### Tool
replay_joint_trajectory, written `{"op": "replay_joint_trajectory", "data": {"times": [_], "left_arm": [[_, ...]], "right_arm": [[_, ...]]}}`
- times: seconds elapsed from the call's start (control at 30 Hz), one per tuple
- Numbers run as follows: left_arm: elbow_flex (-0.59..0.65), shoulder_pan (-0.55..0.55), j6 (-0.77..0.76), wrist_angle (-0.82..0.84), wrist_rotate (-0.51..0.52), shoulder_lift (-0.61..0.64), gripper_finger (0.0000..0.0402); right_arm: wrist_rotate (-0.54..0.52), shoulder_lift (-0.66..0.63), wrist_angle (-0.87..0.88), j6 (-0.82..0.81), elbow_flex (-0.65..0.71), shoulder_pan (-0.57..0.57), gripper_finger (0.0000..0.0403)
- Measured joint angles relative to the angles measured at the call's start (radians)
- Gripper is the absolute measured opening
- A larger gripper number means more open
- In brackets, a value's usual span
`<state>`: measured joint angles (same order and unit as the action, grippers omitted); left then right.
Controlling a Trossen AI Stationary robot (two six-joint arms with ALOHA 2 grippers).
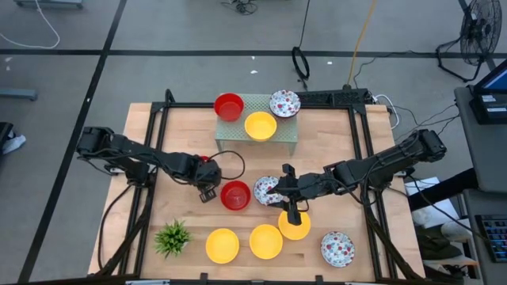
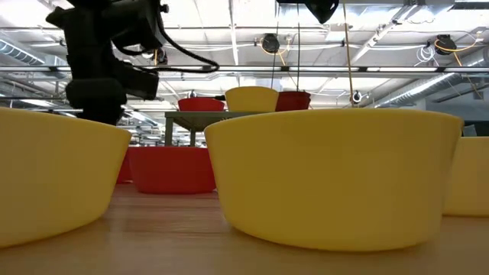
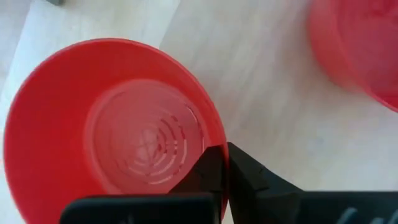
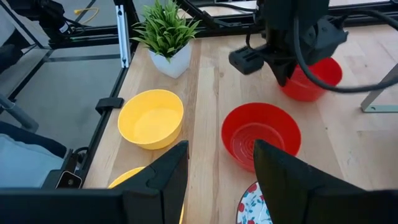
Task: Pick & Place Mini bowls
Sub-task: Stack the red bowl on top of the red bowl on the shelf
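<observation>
My left gripper (image 1: 204, 171) points down, shut on a plain red mini bowl (image 1: 207, 161) (image 3: 112, 137) that the arm mostly hides in the high view. A second red bowl (image 1: 235, 195) (image 4: 261, 134) stands free on the table just to its right. My right gripper (image 1: 293, 212) (image 4: 217, 177) is open and hovers over a white floral bowl, touching nothing. A yellow bowl sits beside it. Two more yellow bowls (image 1: 223, 245) (image 1: 265, 241) and another floral bowl (image 1: 337, 248) rest near the table's near edge. My left gripper pinches the red bowl's rim (image 3: 219, 140), one finger (image 3: 208, 177) inside the bowl and the other (image 3: 255, 183) outside the wall. The fingers come from above, pointing down (image 4: 283, 78). Whether the bowl's base is on the table, I cannot tell.
A green rack (image 1: 285, 134) at the far edge carries a red (image 1: 229, 106), a yellow (image 1: 260, 125) and a floral bowl (image 1: 284, 103). A small spiky green plant (image 1: 173, 236) stands at the near left corner. A black cable (image 1: 230, 162) loops beside the left arm.
</observation>
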<state>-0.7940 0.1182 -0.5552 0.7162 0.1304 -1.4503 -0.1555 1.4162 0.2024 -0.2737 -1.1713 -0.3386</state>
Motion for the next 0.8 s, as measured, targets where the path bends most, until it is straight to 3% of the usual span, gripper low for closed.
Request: {"op": "replay_joint_trajectory", "data": {"times": [0.3, 0.47, 0.63, 0.8], "left_arm": [[-0.070, 0.055, -0.026, 0.019, -0.024, 0.187, 0.0004], [-0.174, 0.098, 0.000, 0.017, 0.035, 0.293, 0.0003], [-0.294, 0.120, 0.124, 0.014, 0.196, 0.354, 0.0003], [-0.390, 0.054, 0.244, 0.002, 0.430, 0.357, 0.0003]], "right_arm": [[0.000, 0.000, -0.003, -0.002, 0.000, 0.000, 0.0167], [0.001, 0.000, 0.000, 0.003, 0.000, 0.000, 0.0167], [0.002, 0.000, 0.011, 0.049, 0.000, 0.000, 0.0167], [-0.003, -0.024, 0.058, 0.105, -0.001, 0.007, 0.0167]]}}
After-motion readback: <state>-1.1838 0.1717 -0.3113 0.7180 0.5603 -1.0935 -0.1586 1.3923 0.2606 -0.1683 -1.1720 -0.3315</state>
